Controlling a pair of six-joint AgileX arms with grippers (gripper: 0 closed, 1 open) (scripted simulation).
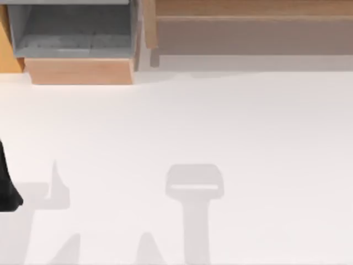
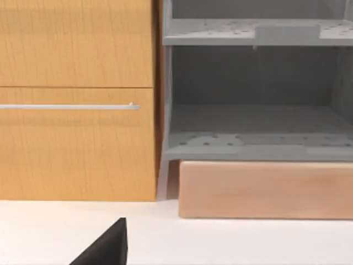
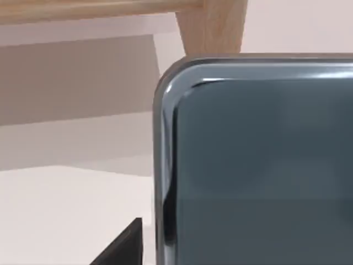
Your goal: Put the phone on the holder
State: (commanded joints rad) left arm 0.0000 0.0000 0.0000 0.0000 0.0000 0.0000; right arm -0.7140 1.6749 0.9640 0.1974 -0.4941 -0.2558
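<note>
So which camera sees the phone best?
The right wrist view. The phone looms close there, showing its glossy blue-grey face and silvery rounded corner. The top view gives a paddle-shaped shadow on the white table; the left wrist view looks at a grey shelf.

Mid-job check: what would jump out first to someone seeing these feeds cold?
The phone, a glossy blue-grey slab with a silvery edge, looms close in the right wrist view. In the top view, a grey paddle-shaped shadow lies on the white table near the bottom centre. A grey shelf unit stands at the table's back left.
</note>
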